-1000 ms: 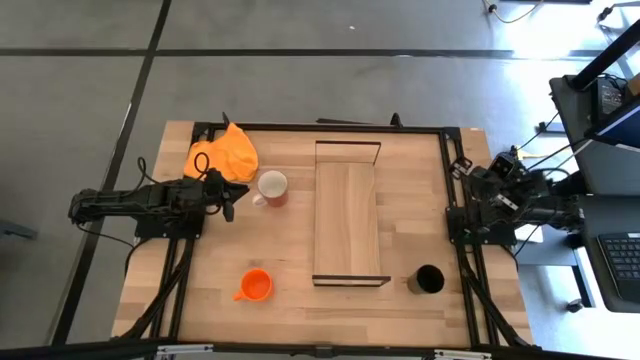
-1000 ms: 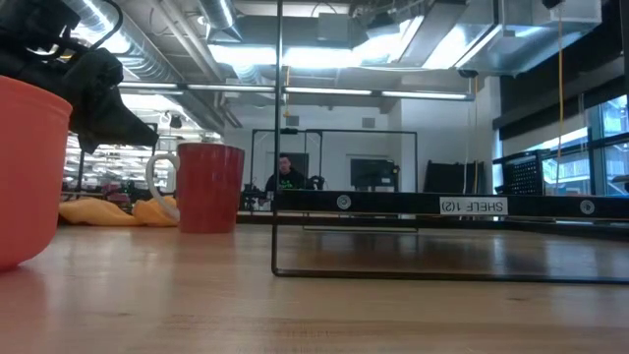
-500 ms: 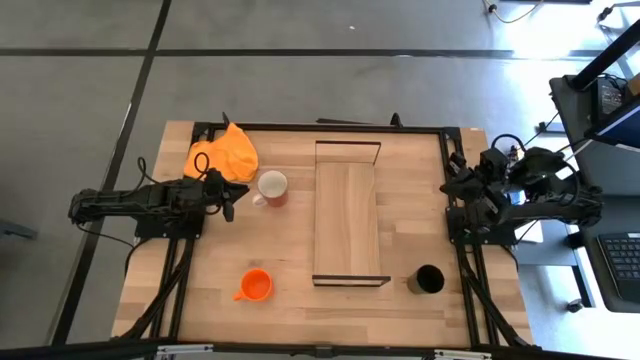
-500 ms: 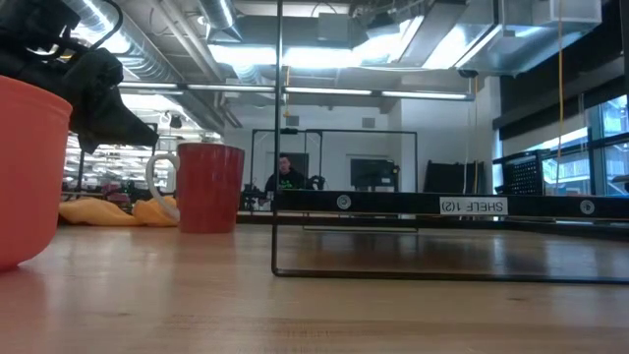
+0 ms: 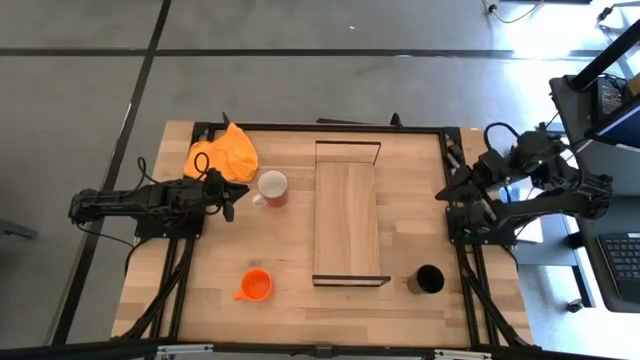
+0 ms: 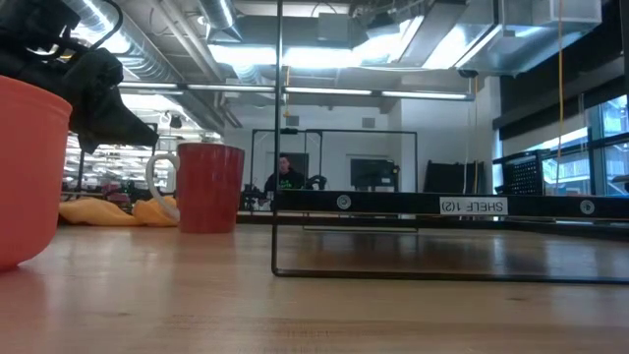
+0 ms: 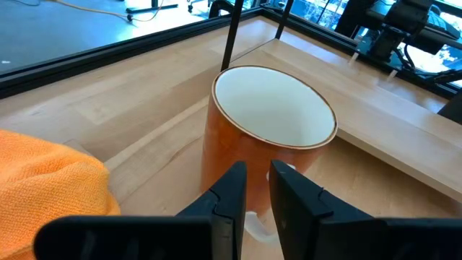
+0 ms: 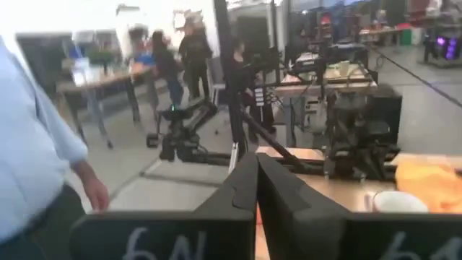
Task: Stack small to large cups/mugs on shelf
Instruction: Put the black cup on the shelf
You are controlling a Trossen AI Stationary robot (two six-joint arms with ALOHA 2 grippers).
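Your left gripper (image 5: 229, 199) sat with fingers nearly closed, holding nothing, just beside the red mug (image 5: 272, 187). Your right gripper (image 5: 447, 190), fingers pressed together and empty, hung at the table's right edge. You had the orange mug (image 5: 256, 285) and black mug (image 5: 429, 279) flanking the shelf (image 5: 347, 220).

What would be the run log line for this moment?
left gripper: slightly open beside red mug | right gripper: shut, table edge | shelf: bare

Wooden table (image 5: 200, 290); atop it shelf (image 5: 347, 220), three mugs (image 5: 272, 187), orange cloth (image 5: 224, 155)
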